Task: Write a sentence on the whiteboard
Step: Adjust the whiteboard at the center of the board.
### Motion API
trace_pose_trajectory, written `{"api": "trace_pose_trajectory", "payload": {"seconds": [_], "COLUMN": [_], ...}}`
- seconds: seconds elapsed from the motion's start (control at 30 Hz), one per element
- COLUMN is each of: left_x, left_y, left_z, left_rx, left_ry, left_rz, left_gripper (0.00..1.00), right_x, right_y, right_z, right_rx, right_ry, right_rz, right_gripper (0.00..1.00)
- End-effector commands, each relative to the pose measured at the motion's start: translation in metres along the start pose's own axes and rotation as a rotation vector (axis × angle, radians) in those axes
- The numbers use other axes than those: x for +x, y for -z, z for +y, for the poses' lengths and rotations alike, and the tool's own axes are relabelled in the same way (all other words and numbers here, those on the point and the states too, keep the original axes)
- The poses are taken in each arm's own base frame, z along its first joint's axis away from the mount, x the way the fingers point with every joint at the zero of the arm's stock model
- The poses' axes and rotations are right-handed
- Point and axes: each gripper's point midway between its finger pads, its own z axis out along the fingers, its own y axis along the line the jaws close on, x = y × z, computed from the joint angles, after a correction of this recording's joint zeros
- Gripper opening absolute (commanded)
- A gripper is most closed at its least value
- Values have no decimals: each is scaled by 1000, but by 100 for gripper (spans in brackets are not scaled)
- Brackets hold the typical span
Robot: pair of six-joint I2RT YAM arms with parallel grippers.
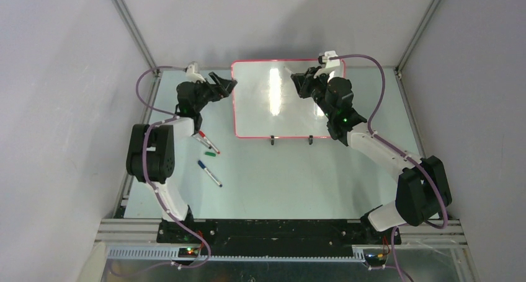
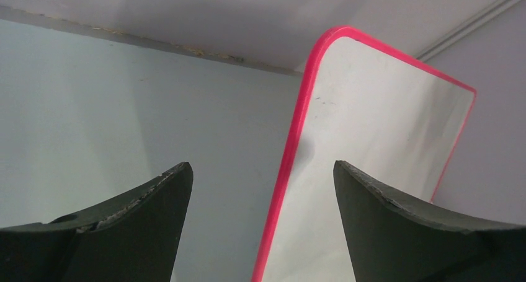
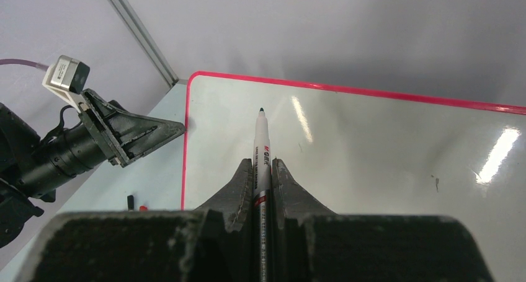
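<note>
While the right tool [image 3: 263, 165] clamps the slim marker [image 3: 261, 139] by its barrel, the left tool [image 2: 262, 166] gapes empty by the rim of the whiteboard [image 2: 372, 139], probably light and slide-prone.

Cut off by the bottom edge of the left wrist view: lower part of the whiteboard [image 2: 372, 139]. Cropped at the right in the right wrist view too. Hidden from above under the right arm [image 1: 372, 142]: its right side. Buried inside the right gripper [image 3: 263, 164]: rear of the marker [image 3: 261, 139]. Too small to read: faint specks [image 3: 436, 183] on the board.
</note>
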Motion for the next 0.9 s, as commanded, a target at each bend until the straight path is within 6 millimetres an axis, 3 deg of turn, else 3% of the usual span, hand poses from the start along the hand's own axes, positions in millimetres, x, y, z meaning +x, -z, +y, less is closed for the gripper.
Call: {"api": "trace_pose_trajectory", "payload": {"seconds": [0.0, 0.43, 0.7, 0.87], "left_x": [-14, -7, -5, 9], "left_y": [-10, -19, -16, -11], "left_z": [-28, -35, -43, -53], "left_rx": [145, 208, 257, 326], "left_ry": [12, 60, 74, 100], "left_rz": [2, 50, 68, 113], "left_gripper": [90, 86, 65, 54], "right_x": [-23, -23, -22, -23], "right_y": [3, 5, 4, 4], "right_z": [4, 5, 6, 5], "right_rx": [-17, -38, -43, -43], "right_ry": [-11, -19, -22, -23], "right_rz": [-67, -57, -56, -56], "right_gripper": [0, 0, 0, 0]}}
